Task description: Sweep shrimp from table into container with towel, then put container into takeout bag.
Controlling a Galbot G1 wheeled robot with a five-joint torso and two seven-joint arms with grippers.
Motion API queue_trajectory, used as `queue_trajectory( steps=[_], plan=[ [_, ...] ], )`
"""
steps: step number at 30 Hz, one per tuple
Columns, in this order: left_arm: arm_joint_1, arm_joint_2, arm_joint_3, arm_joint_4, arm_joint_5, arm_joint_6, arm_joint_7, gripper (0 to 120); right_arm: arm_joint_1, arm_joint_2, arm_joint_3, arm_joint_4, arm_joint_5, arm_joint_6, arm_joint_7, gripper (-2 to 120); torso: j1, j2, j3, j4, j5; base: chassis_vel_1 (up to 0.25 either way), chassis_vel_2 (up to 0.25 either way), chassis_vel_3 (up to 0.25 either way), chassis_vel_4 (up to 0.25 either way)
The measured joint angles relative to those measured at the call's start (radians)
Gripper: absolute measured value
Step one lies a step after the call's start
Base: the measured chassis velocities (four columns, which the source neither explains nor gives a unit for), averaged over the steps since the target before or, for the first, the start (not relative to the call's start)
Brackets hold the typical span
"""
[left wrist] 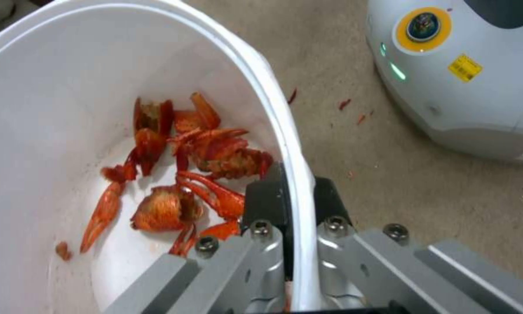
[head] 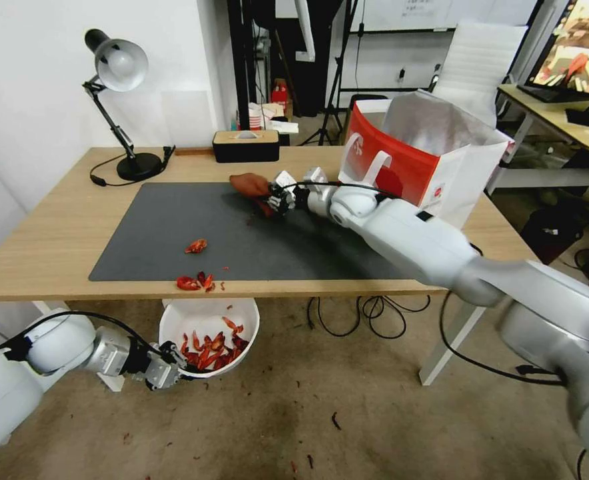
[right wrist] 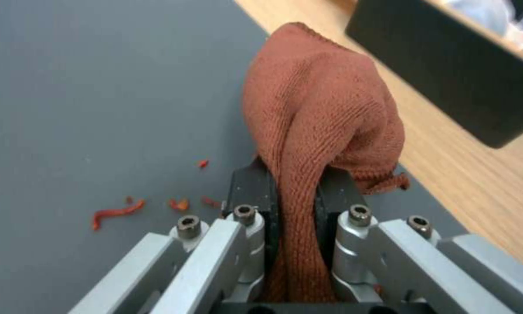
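Few shrimp [head: 194, 283] on table [head: 54, 233] mat [head: 174, 227]; desk lamp [head: 116, 73] behind.

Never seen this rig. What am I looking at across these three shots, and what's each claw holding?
It is a wheeled robot with two arms. The head view looks down from its head; the other two pictures come from cameras on each wrist.

The left gripper is shut on the rim of the container, a white bowl held below the table edge, with shrimp shells already in it.

The right gripper is shut on the towel, over the far side of the grey mat. A few shells remain on the mat. The takeout bag stands open on the table.
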Motion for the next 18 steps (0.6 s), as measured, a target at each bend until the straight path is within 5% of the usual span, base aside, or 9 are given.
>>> queue_trajectory(
  steps=[8, 18],
  plan=[
    [0.010, 0.001, -0.021, 0.017, -0.008, -0.004, 0.009, 0, 0.030, 0.119, -0.045, -0.103, -0.006, -0.020, -0.033, 8, 0.000, 0.000, 0.000, -0.0003, -0.0001, 0.000, 0.000, 0.000, 0.000],
    [0.035, 0.001, -0.057, 0.021, -0.013, -0.012, 0.009, 0, 0.031, 0.172, -0.102, -0.125, 0.032, -0.010, -0.096, 8, 0.000, 0.000, 0.000, -0.0006, 0.0005, 0.000, 0.000, 0.000, 0.000]
  ],
)
